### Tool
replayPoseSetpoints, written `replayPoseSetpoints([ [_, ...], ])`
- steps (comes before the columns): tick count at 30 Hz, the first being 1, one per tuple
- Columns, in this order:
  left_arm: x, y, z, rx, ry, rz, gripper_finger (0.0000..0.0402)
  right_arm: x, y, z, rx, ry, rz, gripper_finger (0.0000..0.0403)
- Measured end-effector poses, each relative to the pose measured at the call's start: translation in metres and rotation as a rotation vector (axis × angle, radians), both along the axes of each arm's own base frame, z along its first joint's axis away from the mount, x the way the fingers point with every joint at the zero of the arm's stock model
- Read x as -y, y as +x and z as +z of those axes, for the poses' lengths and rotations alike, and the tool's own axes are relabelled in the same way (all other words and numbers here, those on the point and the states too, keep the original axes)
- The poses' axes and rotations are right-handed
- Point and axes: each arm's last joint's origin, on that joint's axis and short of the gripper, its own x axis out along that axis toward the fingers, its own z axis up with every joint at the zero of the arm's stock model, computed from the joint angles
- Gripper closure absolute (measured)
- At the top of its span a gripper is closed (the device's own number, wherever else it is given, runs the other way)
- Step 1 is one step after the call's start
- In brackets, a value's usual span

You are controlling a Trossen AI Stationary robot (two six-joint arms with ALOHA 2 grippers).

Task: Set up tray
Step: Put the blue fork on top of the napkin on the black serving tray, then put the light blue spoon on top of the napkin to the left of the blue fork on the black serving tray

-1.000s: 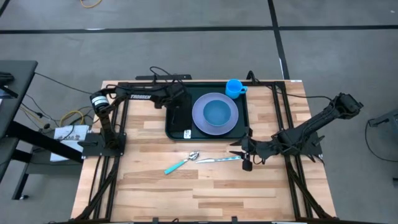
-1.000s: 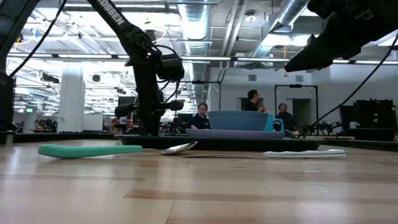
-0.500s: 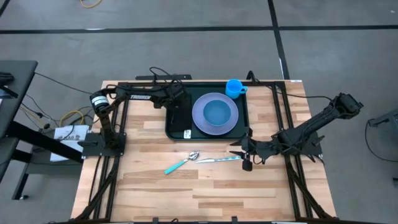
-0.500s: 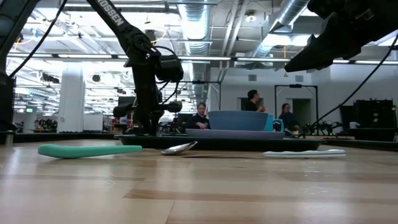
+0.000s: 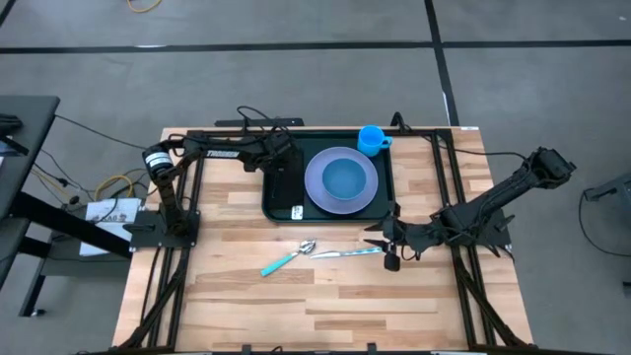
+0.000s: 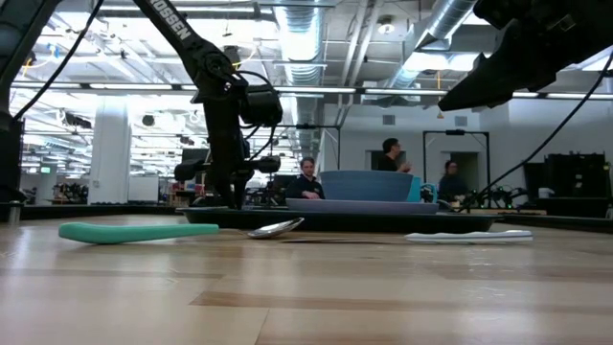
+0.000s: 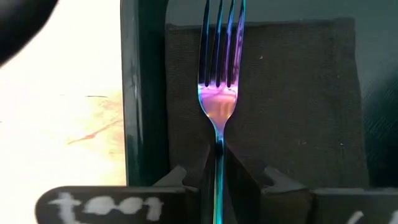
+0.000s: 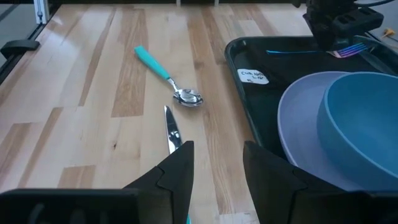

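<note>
The dark green tray (image 5: pixel 386 202) lies at the table's far middle. On it sit a lavender plate (image 5: pixel 314 192) with a blue bowl (image 5: pixel 344 177), a blue cup (image 5: pixel 372 138) in its far right corner, and a dark napkin (image 7: pixel 286 93) on its left part. My left gripper (image 5: pixel 281 166) is over the napkin, shut on an iridescent fork (image 7: pixel 221 74). My right gripper (image 8: pixel 217 165) is open and hovers above the handle end of a knife (image 5: pixel 345 252). That knife lies flat on the wood, near the tray's near edge. A teal-handled spoon (image 5: pixel 288 258) lies to the knife's left. My left gripper pinches the fork's handle just behind the head (image 7: pixel 218 152) between its two fingers (image 7: pixel 245 180), coming from above. The fingers close across the handle. The tines (image 7: pixel 222 37) reach out over the napkin inside the tray's left rim (image 7: pixel 142 93). Whether the fork rests on the napkin cannot be told.
A white sticker (image 5: pixel 298 210) marks the tray's near left corner. The black arm frames (image 5: pixel 163 227) run along both table sides. Bare wood (image 5: pixel 315 306) stretches from the cutlery to the near edge. People (image 6: pixel 308 177) stand in the room behind the table.
</note>
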Motion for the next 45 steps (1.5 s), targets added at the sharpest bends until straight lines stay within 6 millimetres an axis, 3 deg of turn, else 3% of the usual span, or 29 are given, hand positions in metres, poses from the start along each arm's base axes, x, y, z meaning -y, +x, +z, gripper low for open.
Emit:
replayPoseSetpoints([
  [8, -0.002, 0.003, 0.004, -0.002, 0.011, -0.04, 0.0365, 0.0, 0.0, 0.0, 0.0, 0.0, 0.0, 0.0272],
  [15, 0.005, 0.022, 0.032, -0.021, -0.01, -0.331, 0.0365, 0.0, 0.0, 0.0, 0.002, 0.0, 0.0, 0.0272],
  [22, 0.057, 0.04, 0.055, -0.226, -0.016, -0.665, 0.0365, 0.0, 0.001, 0.001, 0.011, 0.005, -0.001, 0.0272],
  [27, 0.106, 0.045, 0.067, -0.421, 0.033, -0.855, 0.0365, 0.001, 0.002, 0.002, 0.024, 0.011, -0.009, 0.0272],
  [30, 0.137, 0.049, 0.07, -0.449, 0.051, -0.968, 0.0365, 0.004, 0.004, 0.004, 0.039, 0.018, -0.027, 0.0272],
  [38, 0.222, 0.045, 0.063, -0.476, 0.095, -1.272, 0.0365, 0.011, 0.01, 0.009, 0.111, 0.154, -0.122, 0.0272],
  [45, 0.27, 0.033, 0.043, -0.412, 0.131, -1.276, 0.0365, 0.008, 0.009, 0.009, 0.116, 0.182, -0.119, 0.0272],
])
